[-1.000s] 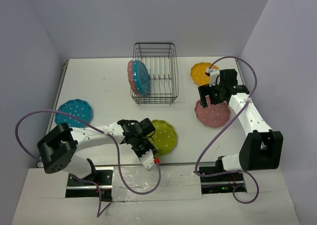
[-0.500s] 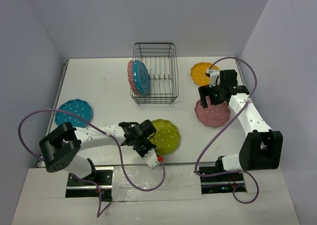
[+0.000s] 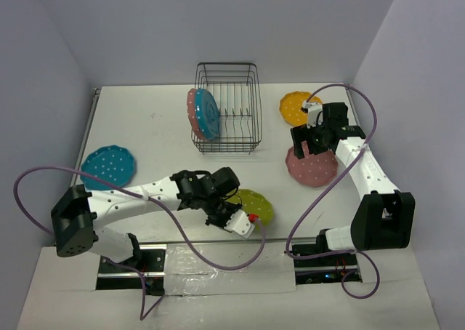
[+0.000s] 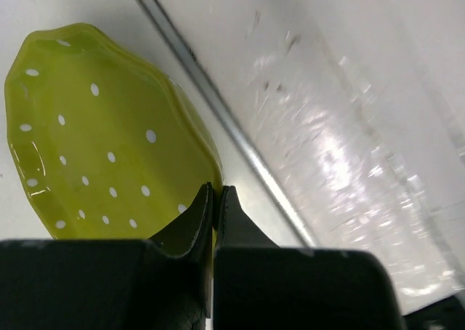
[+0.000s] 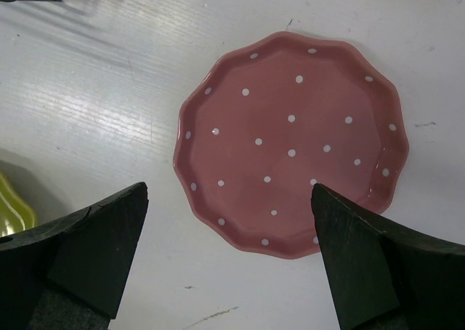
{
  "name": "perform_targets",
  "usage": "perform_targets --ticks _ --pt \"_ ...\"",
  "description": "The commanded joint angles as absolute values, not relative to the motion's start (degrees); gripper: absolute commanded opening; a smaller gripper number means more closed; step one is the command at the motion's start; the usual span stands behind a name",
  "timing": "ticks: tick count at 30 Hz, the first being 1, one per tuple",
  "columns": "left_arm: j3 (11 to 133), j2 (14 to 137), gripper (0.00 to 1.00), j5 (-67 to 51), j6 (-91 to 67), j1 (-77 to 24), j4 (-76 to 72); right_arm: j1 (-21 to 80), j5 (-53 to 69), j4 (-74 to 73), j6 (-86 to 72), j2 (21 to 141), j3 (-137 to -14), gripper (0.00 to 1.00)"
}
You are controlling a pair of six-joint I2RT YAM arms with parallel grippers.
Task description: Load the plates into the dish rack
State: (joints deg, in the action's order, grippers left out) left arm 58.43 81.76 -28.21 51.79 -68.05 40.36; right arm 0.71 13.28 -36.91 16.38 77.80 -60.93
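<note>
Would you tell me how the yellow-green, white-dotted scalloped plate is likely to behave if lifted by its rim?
The yellow-green scalloped plate looks rigid, so it should probably lift whole. Its glossy glaze may slip or swing in the left gripper, which pinches only the rim.

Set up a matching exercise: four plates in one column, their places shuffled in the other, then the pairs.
Plates
1. yellow-green plate
2. orange-yellow plate
3. flat teal plate
4. flat pink plate

Places
A. lying under the open right gripper
B. alone at the left side of the table
C. rim pinched in the shut left gripper
D. far side of the table, right of the dish rack

Pairs: 1-C, 2-D, 3-B, 4-A
</note>
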Motion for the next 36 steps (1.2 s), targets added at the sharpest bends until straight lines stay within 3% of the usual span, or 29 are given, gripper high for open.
perform_targets --ticks 1,10,14,27,36 --pt "66.79 79.63 0.00 -40.50 40.53 -67.42 43.06 0.44 14.76 -37.09 16.26 75.76 -62.05 1.00" --pt "76.28 83.93 0.00 -57.99 15.41 -51.19 38.51 0.44 17.22 -38.58 15.03 75.85 -64.16 1.00" --pt "77.78 83.59 0.00 -64.33 -4.87 -44.48 25.52 -1.31 19.24 -39.11 13.63 76.38 -65.91 1.00" --pt "82.17 84.19 0.00 -58.89 -57.99 -26.55 -24.13 -3.87 23.82 -40.08 11.69 79.10 -68.99 1.00" --pt "82.97 91.05 0.00 -43.79 -66.52 -19.95 -29.70 -3.96 23.21 -39.99 12.04 79.10 -68.73 1.00"
